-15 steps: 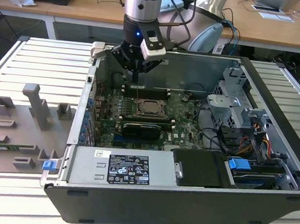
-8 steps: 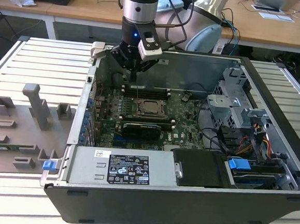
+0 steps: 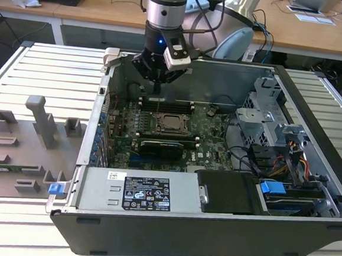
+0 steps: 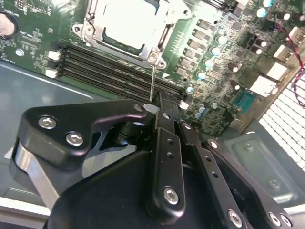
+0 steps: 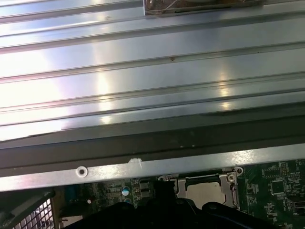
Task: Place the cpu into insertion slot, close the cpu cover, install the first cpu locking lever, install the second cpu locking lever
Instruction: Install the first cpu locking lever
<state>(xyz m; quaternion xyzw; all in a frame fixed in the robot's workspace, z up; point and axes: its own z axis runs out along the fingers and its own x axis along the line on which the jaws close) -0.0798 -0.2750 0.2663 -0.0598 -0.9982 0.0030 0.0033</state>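
1. 1 arm is held vertically over the open case (image 3: 305, 233), with its gripper (image 3: 157, 86) lowered above the memory slots (image 4: 119, 76).
2. The fingers (image 4: 164, 143) are pinched closed on a thin lever (image 4: 152, 83).
3. 1 cpu (image 3: 171, 123) is seen seated in 1 slot (image 4: 90, 38), with 1 cover (image 4: 155, 45) lying down around it.

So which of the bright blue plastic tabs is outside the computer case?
The blue tab at the case's front corner on the exterior view's left, over the slatted table; the other blue tab sits inside, on the drive bay.
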